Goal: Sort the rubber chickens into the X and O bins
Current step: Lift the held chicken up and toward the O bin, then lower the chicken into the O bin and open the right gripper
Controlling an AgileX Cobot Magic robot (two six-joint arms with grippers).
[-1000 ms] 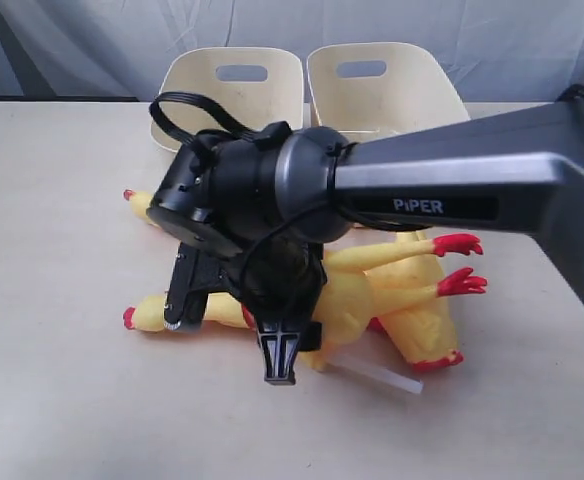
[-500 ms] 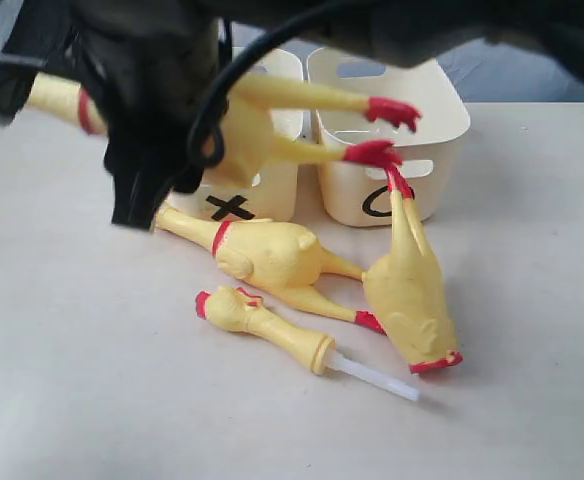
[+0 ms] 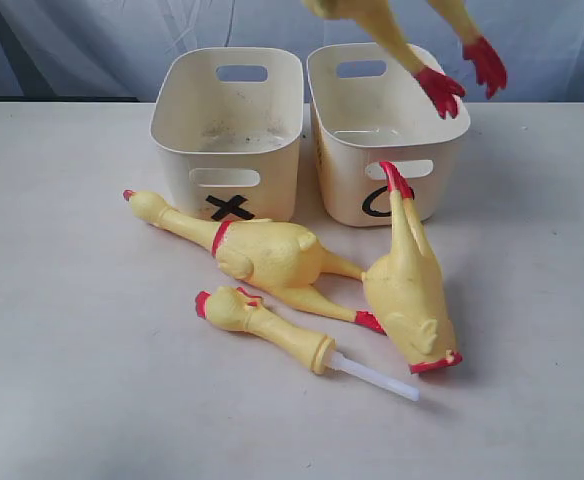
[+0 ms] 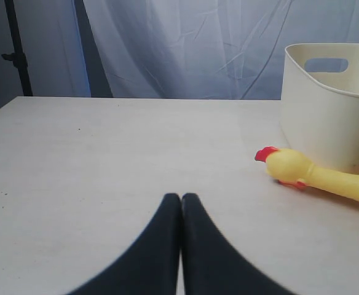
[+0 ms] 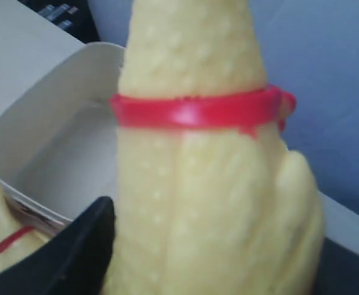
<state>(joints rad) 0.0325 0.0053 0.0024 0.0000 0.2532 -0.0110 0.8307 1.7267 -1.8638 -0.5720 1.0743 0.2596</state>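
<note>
One large rubber chicken (image 3: 402,35) hangs at the top edge of the exterior view, its red feet (image 3: 442,90) above the O bin (image 3: 387,150). My right gripper (image 5: 210,246) is shut on that chicken's body (image 5: 192,184), which fills the right wrist view. The X bin (image 3: 227,135) stands left of the O bin. In front of the bins lie a large chicken (image 3: 272,255), a second large one (image 3: 412,290) propped against the O bin, and the small chicken (image 3: 257,320) with its white tube (image 3: 377,378). My left gripper (image 4: 181,200) is shut and holds nothing, low over the table.
The left wrist view takes in a chicken's head (image 4: 287,166) beside the X bin's wall (image 4: 327,110). A pale curtain (image 3: 92,40) hangs behind the table. Inside the X bin (image 3: 232,140) there are dark specks. Neither arm appears in the exterior view.
The right arm, which covered the pile a second ago, has risen out of the exterior view, carrying one large chicken up and right to above the O bin.
</note>
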